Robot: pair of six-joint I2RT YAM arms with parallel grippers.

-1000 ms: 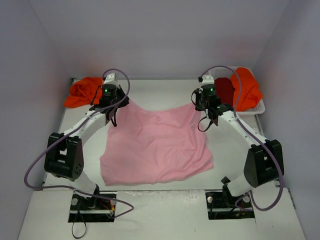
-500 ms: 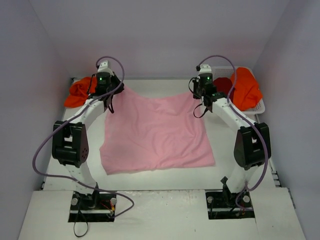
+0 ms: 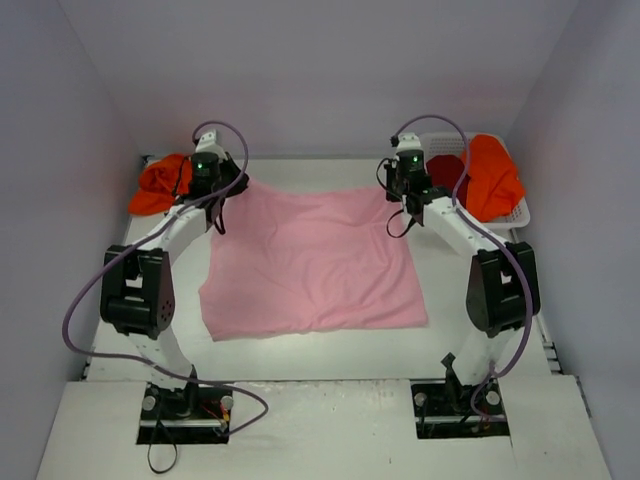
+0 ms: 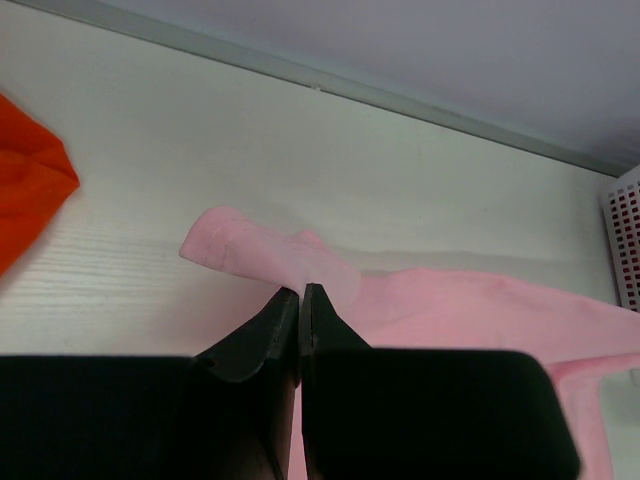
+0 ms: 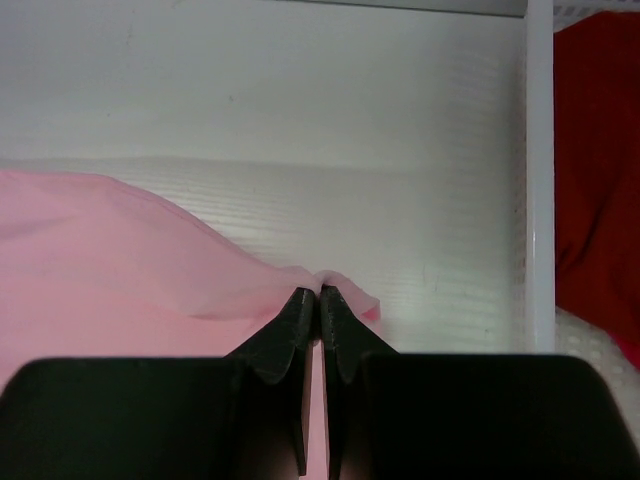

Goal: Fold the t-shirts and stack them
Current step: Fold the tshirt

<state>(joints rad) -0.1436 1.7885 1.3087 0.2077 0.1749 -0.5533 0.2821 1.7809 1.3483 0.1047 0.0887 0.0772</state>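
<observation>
A light pink t-shirt [image 3: 312,260] lies spread over the middle of the table. My left gripper [image 3: 236,184] is shut on its far left corner [image 4: 270,258], low over the table. My right gripper [image 3: 393,190] is shut on the far right corner [image 5: 335,283]. An orange t-shirt [image 3: 161,184] lies crumpled at the far left, its edge also showing in the left wrist view [image 4: 30,185]. Another orange t-shirt [image 3: 490,178] and a dark red t-shirt [image 3: 449,176] sit in the basket; the dark red one [image 5: 597,160] also shows in the right wrist view.
A white latticed basket [image 3: 522,211] stands at the far right corner, its rim [image 5: 539,180] close beside my right gripper. The back wall [image 3: 320,80] rises just behind both grippers. The table's near edge [image 3: 320,385] runs in front of the arm bases.
Both grippers have carried the pink shirt's far corners away from me toward the back wall. The cloth has been pulled flatter and wider across the table.
</observation>
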